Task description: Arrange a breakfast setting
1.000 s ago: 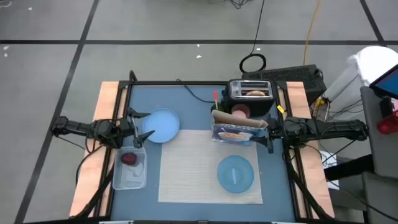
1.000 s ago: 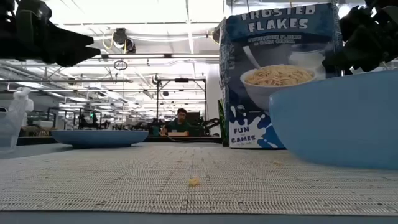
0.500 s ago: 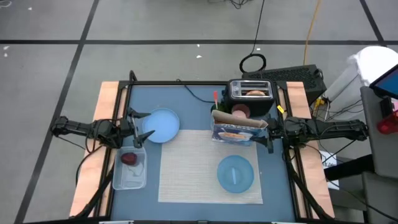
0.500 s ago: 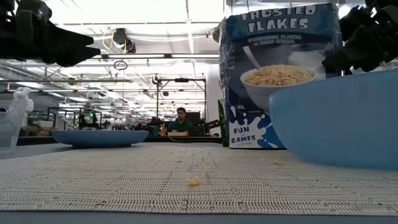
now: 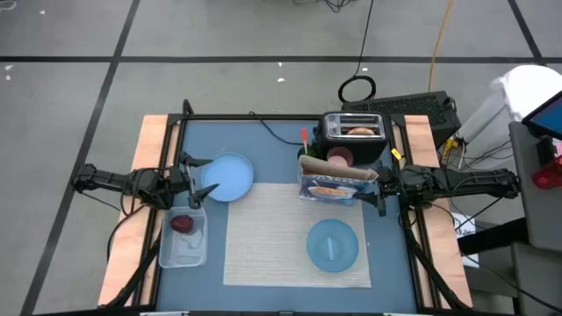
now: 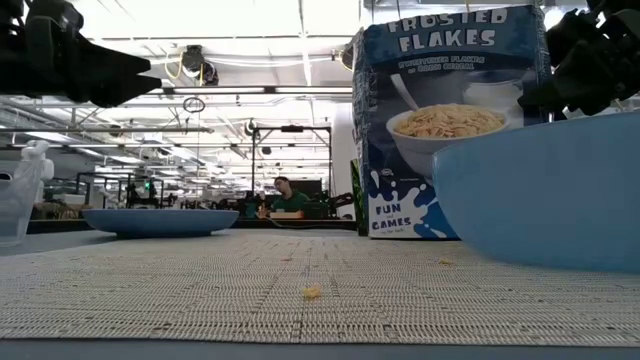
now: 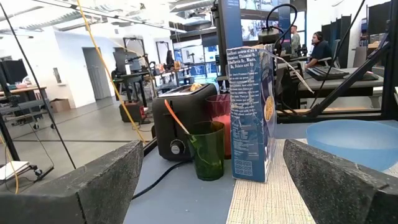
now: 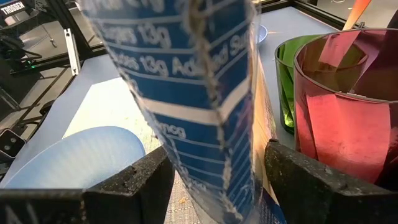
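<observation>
A beige placemat (image 5: 281, 237) lies at the table's middle, and the light-blue bowl (image 5: 333, 245) rests on it. Left of the mat's far corner the light-blue plate (image 5: 233, 175) sits on the table. My left gripper (image 5: 207, 182) hovers open at the plate's left rim, with nothing between its fingers. A dark-red fruit (image 5: 182, 224) lies in a clear tub (image 5: 184, 241). The bagel (image 5: 360, 132) sticks up out of the black toaster (image 5: 353, 128). The orange-handled spoon (image 7: 177, 121) stands in a green cup (image 7: 208, 149). My right gripper (image 5: 378, 189) is shut on a blue cereal box (image 5: 334, 182). My right gripper (image 8: 217, 180) comes nearly level from the table's right and holds the cereal box at its right edge. The narrow side panel (image 8: 186, 143) fills the gap between the two fingers (image 8: 130, 186). The box stands upright, its bottom (image 6: 410, 232) at the placemat's far edge.
A red cup (image 5: 341, 158) and the green cup stand between the cereal box and the toaster. A loose flake (image 6: 313, 292) lies on the mat. A cable (image 5: 277, 132) runs along the far side. People sit in the room beyond the table.
</observation>
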Controlling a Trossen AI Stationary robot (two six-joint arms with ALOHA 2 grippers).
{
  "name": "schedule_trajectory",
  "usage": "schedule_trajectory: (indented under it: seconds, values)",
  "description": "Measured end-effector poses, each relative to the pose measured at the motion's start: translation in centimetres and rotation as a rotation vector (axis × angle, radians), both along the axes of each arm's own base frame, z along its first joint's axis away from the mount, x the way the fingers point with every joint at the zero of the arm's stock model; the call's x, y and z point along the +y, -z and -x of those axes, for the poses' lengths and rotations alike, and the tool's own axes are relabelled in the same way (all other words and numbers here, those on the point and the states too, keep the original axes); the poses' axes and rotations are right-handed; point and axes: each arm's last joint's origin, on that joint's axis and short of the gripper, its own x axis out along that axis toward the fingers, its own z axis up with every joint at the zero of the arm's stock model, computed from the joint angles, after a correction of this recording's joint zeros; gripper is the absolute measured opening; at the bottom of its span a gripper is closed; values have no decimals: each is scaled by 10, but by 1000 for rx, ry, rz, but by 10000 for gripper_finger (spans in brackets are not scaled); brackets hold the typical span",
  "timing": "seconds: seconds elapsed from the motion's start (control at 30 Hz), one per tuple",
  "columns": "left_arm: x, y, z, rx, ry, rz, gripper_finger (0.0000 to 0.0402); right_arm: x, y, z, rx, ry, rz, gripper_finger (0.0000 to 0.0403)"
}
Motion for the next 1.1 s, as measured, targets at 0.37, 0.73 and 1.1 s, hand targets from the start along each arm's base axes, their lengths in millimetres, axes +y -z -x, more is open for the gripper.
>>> schedule_trajectory:
  seconds: [0.37, 0.73, 1.1]
  values:
    - [0, 0, 0, -1, 0, 0, 390, 0, 0, 0, 0, 0, 0, 233]
    - [0, -2, 0, -34, 8, 54, 390, 0, 0, 0, 0, 0, 0, 233]
    - [1, -14, 3, -160, 9, 83, 390, 0, 0, 0, 1, -11, 28, 233]
